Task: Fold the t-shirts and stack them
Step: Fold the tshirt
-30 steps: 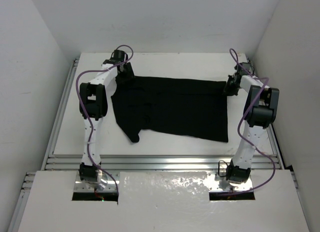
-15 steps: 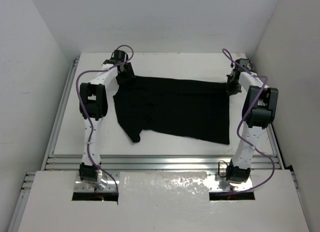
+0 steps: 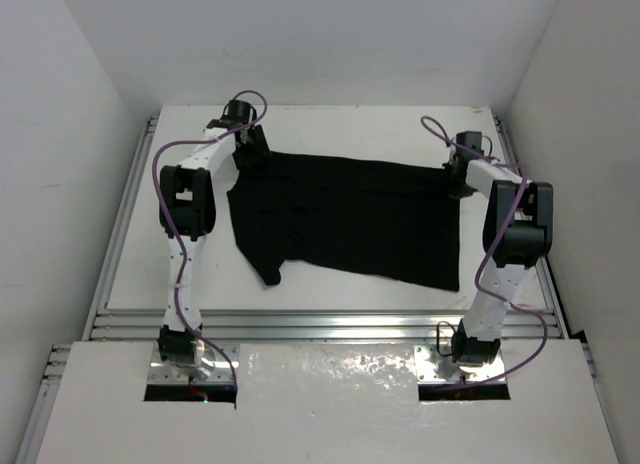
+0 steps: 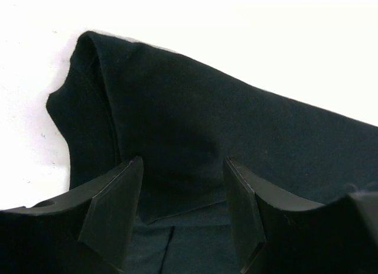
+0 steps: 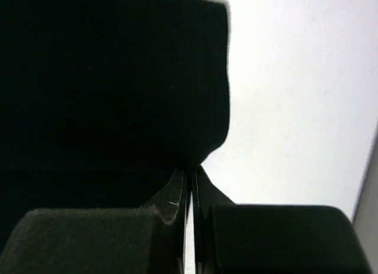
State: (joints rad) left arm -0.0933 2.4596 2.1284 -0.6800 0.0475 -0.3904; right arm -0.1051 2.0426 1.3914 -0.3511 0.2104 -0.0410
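A black t-shirt (image 3: 345,219) lies spread across the white table (image 3: 350,129), one sleeve (image 3: 266,269) pointing toward the near edge. My left gripper (image 3: 250,152) sits at the shirt's far left corner. In the left wrist view it (image 4: 183,209) stands open, its fingers (image 4: 115,209) apart just above the t-shirt (image 4: 207,126), with a folded edge lying between them. My right gripper (image 3: 457,181) is at the far right corner. In the right wrist view it (image 5: 192,176) is shut, pinching the hem of the t-shirt (image 5: 106,79).
White walls close in the table on the left, right and back. Metal rails (image 3: 330,324) run along the near edge, just beyond both arm bases. A purple cable (image 3: 435,134) loops above the right wrist.
My right wrist has swung left and slightly nearer over the shirt's far right corner, and its jaws have closed fully on the fabric. The left arm has stayed put.
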